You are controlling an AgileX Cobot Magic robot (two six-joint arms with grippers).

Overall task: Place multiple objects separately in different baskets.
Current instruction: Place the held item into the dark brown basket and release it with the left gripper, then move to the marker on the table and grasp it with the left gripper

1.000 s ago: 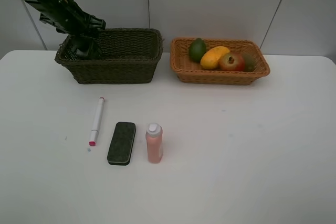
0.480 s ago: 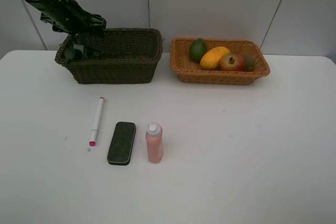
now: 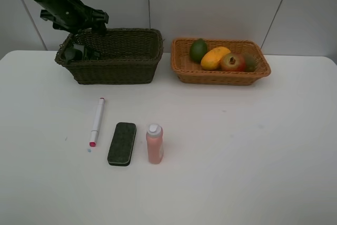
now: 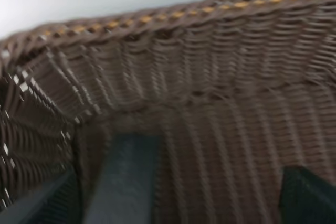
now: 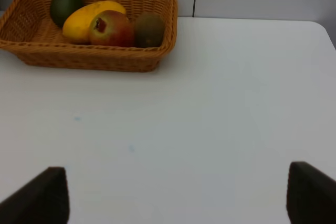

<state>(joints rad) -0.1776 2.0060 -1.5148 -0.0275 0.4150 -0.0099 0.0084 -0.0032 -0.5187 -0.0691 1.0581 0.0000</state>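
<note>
My left gripper [image 3: 83, 46] hangs open over the left end of the dark basket [image 3: 116, 69]. In the left wrist view its fingers [image 4: 307, 198] stand wide apart above the woven floor [image 4: 220, 145], and a dark green bottle [image 4: 126, 177] lies below them, free of the jaws. On the table lie a white pink-tipped marker [image 3: 97, 121], a dark eraser [image 3: 122, 143] and a small pink bottle [image 3: 154, 143]. The orange basket [image 3: 221, 77] holds an avocado [image 3: 198, 49], mango [image 3: 215, 57], pomegranate [image 3: 232, 62] and kiwi [image 3: 249, 61]. My right gripper [image 5: 176, 198] is open over bare table.
The white table runs wide in front of both baskets. In the right wrist view the orange basket [image 5: 89, 59] with its fruit sits well beyond the right gripper. A pale wall stands close behind the baskets.
The left gripper has opened and lifted slightly out of the dark basket's left end, leaving the dark bottle inside. Everything on the table stayed put.
</note>
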